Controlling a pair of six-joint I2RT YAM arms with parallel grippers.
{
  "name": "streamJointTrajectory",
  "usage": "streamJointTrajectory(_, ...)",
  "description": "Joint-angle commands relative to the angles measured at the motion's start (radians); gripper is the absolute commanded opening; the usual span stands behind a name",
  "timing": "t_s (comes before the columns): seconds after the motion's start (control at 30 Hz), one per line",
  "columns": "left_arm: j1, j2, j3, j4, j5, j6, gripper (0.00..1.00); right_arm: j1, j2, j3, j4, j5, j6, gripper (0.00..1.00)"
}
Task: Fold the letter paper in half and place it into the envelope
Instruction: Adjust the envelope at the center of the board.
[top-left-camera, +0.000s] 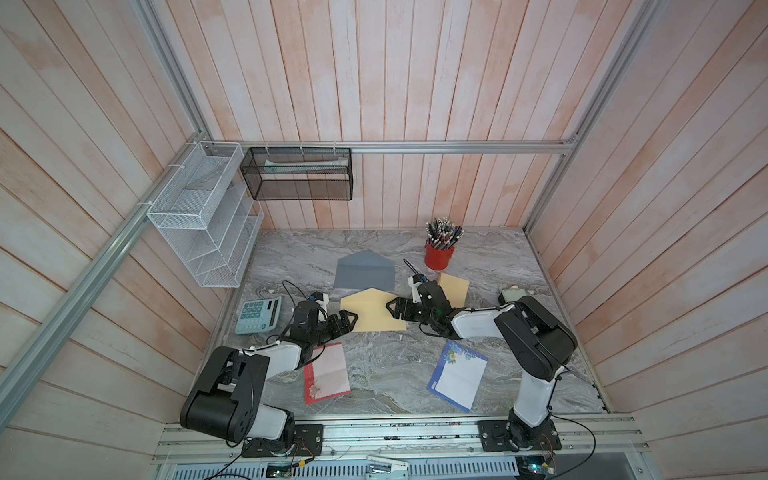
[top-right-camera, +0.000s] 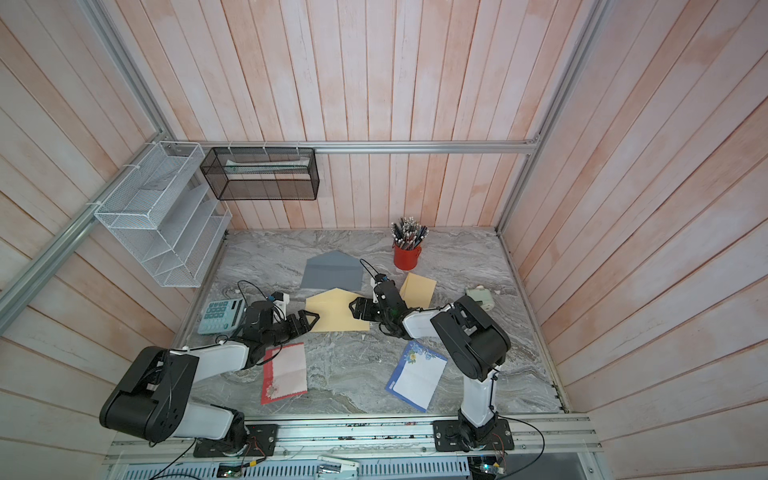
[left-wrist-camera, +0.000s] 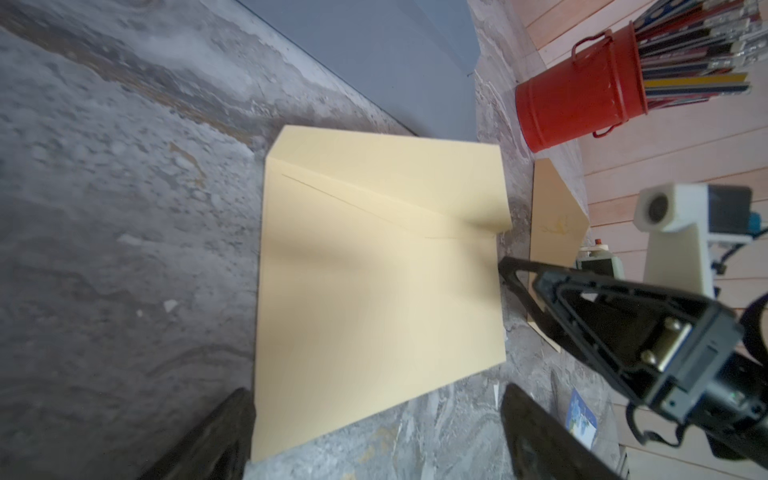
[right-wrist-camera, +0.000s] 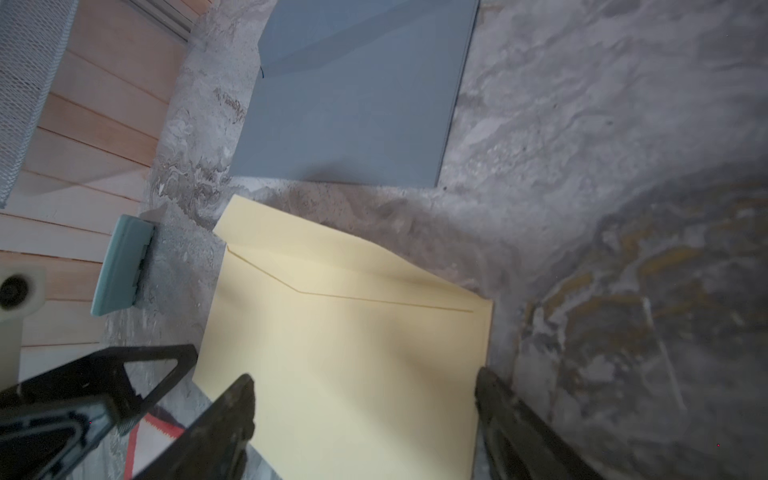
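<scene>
While nothing is held yet, yellow envelope (top-left-camera: 372, 313): it lies flat at the middle of the marble tabletop (top-left-camera: 374, 390), with its flap open toward the back wall.
Left gripper (top-left-camera: 351, 323): the jaws are spread and empty at one short edge of the envelope.
Right gripper (top-left-camera: 392, 311): the jaws are spread and empty, straddling the opposite edge.
Letter paper: two unfolded sheets lie outside the envelope and nearer the arm bases. The red-bordered sheet (top-left-camera: 328, 372) is on the robot's left and the blue floral sheet (top-left-camera: 457, 376) on its right. Which one is meant cannot be told.
Handling, paper: it is probably thin, light and limp. Flat on smooth stone, expect it to slide rather than lift. Take a free corner or short edge and pin the far edge with your other gripper.
Handling, envelope: it is probably stiffer but just as slippery, so hold its body down while you insert.
</scene>
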Motion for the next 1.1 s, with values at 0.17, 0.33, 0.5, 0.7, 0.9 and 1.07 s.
streamJointTrajectory(0.17, -0.158, -0.006, -0.036, 0.011, 0.014, -0.117, 0.93, -0.029, 0.139, 0.157, -0.102, -0.105, -0.085, 0.83)
streamJointTrajectory(0.33, -0.233, 0.006, 0.016, 0.013, 0.02, -0.133, 0.93, -0.037, 0.14, 0.22, -0.132, -0.098, -0.118, 0.83)
streamJointTrajectory(0.5, -0.326, 0.003, 0.049, 0.032, 0.02, -0.159, 0.93, -0.063, 0.074, 0.246, -0.179, -0.067, -0.173, 0.83)
streamJointTrajectory(0.7, -0.342, -0.122, 0.118, -0.139, -0.065, -0.056, 0.92, -0.105, -0.094, 0.189, -0.213, -0.036, -0.21, 0.84)
streamJointTrajectory(0.9, -0.232, -0.144, 0.264, -0.354, -0.162, 0.229, 0.9, -0.107, -0.302, 0.064, -0.249, 0.005, -0.22, 0.84)
streamJointTrajectory(1.07, -0.149, -0.026, 0.339, -0.349, -0.204, 0.387, 0.89, -0.107, -0.451, -0.075, -0.262, 0.017, -0.173, 0.84)
